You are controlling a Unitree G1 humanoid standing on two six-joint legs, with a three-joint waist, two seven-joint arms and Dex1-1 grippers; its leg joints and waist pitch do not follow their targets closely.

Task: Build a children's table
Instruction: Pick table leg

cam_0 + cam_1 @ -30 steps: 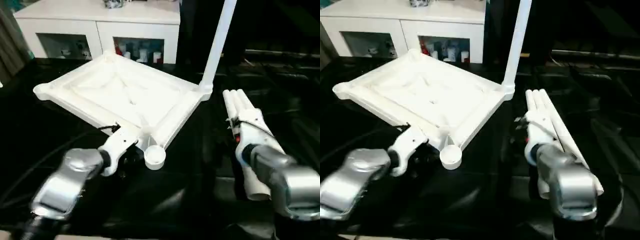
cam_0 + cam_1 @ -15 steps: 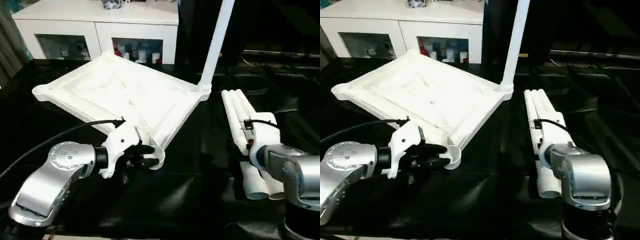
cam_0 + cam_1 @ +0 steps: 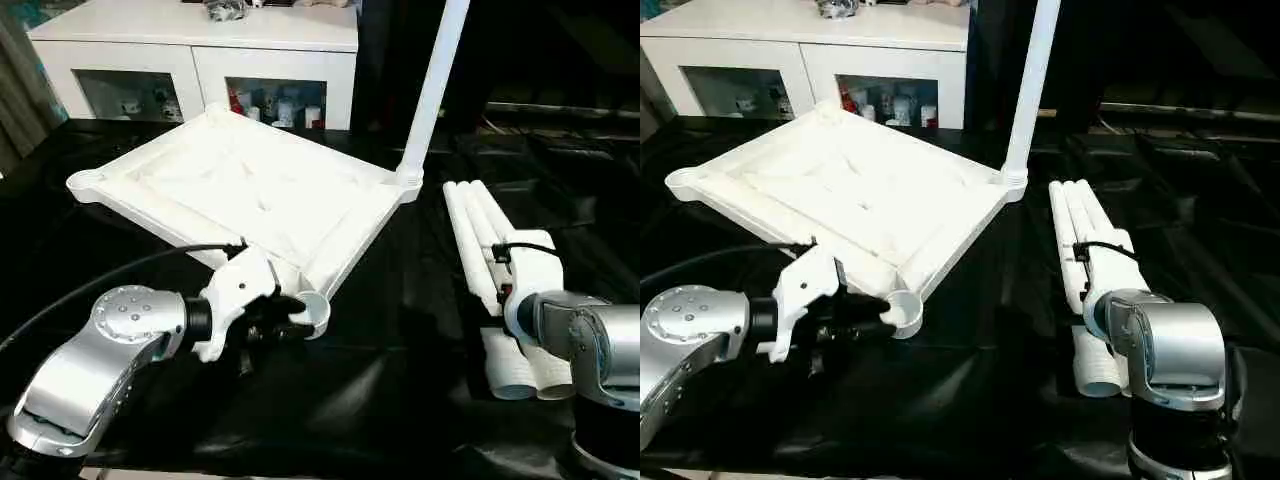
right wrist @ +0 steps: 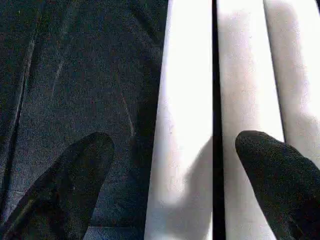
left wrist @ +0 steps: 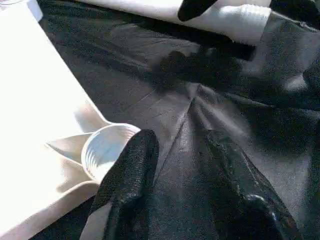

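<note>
Right gripper [image 4: 172,200] of mine hangs with its two black fingers spread wide, nothing between them but air, pointing down at the bundle of three loose legs [image 3: 1085,255] lying side by side on the black work table [image 3: 970,400]. One finger [image 4: 65,185] sits out over the dark cloth just beside the bundle, the other finger [image 4: 280,175] over the far side of the middle leg, so the nearest leg [image 4: 182,125] lies directly under the gap. Its long axis runs straight away from me, crosswise to the line between my fingertips, which I judge right for closing on it, though the neighbouring leg lies just a narrow gap away from it and may get pinched too. This arm is far nearer the legs than the other

Left gripper [image 5: 182,150] is partly apart and holds nothing; one finger [image 5: 131,170] rests just beside the open round corner socket [image 5: 107,150] at the near corner of the upturned tabletop [image 3: 250,190]. That top is all white, with raised ribs inside its rim. Beyond it, at the far right corner, one leg [image 3: 433,85] already stands upright in its socket, long, round and white
</note>
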